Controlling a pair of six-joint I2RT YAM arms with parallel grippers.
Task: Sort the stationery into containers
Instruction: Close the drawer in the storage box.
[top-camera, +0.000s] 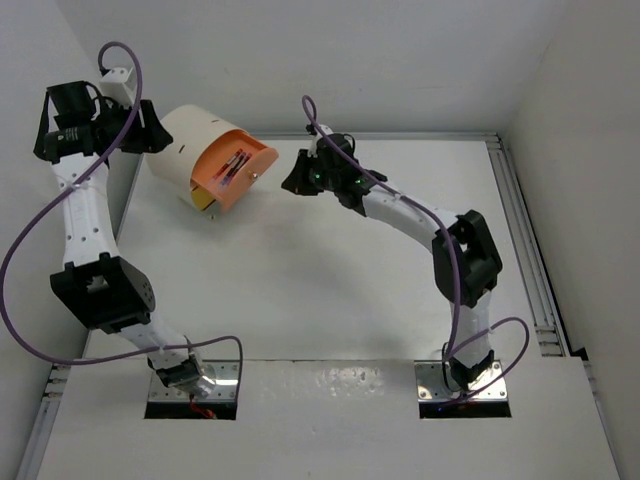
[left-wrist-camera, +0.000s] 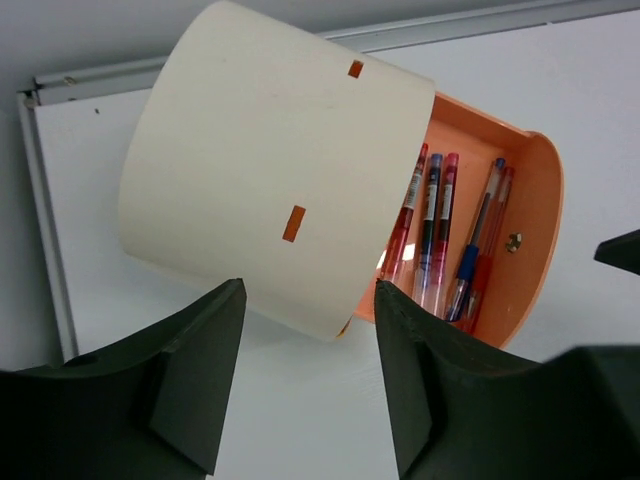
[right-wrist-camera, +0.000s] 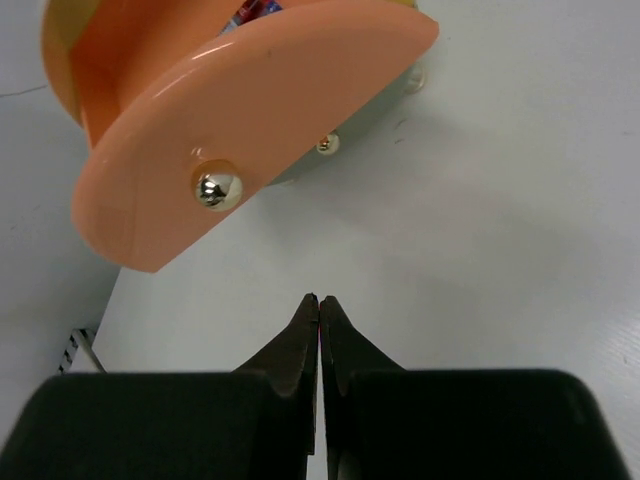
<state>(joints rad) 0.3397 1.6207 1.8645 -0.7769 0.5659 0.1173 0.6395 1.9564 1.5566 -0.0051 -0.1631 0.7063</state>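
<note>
Cream container (top-camera: 190, 150), lying on its side; orange drawer (top-camera: 245, 175) slid partway out of it, pens (left-wrist-camera: 432, 235) inside; left gripper (left-wrist-camera: 310, 295) beside container, spread wide, empty; right gripper (right-wrist-camera: 319, 300) near drawer knob (right-wrist-camera: 218, 188), fingers pressed together, empty.

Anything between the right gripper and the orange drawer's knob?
Nothing visible. The right gripper, shut, faces the drawer front and its metal knob, with only table surface between. The pens lie inside the drawer. The left gripper is open by the cream shell.
</note>
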